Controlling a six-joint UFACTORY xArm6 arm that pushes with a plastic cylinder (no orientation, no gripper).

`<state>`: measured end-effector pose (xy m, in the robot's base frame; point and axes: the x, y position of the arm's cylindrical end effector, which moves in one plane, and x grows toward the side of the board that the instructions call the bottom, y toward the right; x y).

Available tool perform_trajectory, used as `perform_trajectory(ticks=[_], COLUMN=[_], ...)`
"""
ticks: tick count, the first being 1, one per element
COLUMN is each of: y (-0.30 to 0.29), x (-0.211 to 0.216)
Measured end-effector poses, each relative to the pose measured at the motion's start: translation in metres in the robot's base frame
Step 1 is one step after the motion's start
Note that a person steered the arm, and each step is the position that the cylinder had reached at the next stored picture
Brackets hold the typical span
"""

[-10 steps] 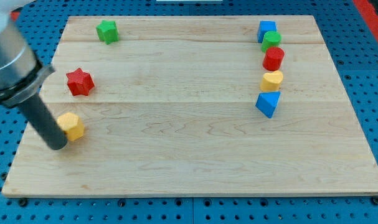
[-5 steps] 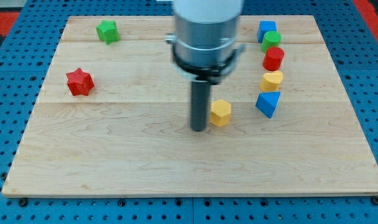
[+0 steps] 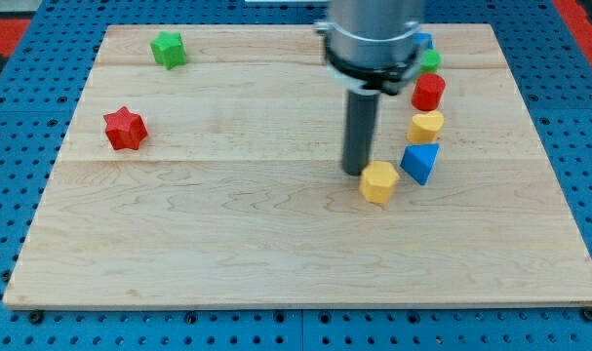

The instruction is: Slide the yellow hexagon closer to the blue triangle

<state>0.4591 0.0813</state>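
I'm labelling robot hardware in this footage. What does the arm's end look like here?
A wide silver-grey metal cylinder comes in from the view's top, ringed at its base by a dark collar. From it hangs a straight, dark, unmarked rod down to my tip. No cables or markings are visible.

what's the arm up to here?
It's pushing the yellow hexagon toward the blue triangle with its rod. My tip sits just at the hexagon's upper left, touching or nearly so. The hexagon lies close to the triangle's lower left, with a small gap apparently left. The red star and green cube sit far off at the view's left.
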Motion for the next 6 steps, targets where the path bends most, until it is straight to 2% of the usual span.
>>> perform_trajectory(ticks=[1,2,5,6], y=[0.008,-0.045,0.039,-0.04], x=[0.011,0.016,0.05,0.051])
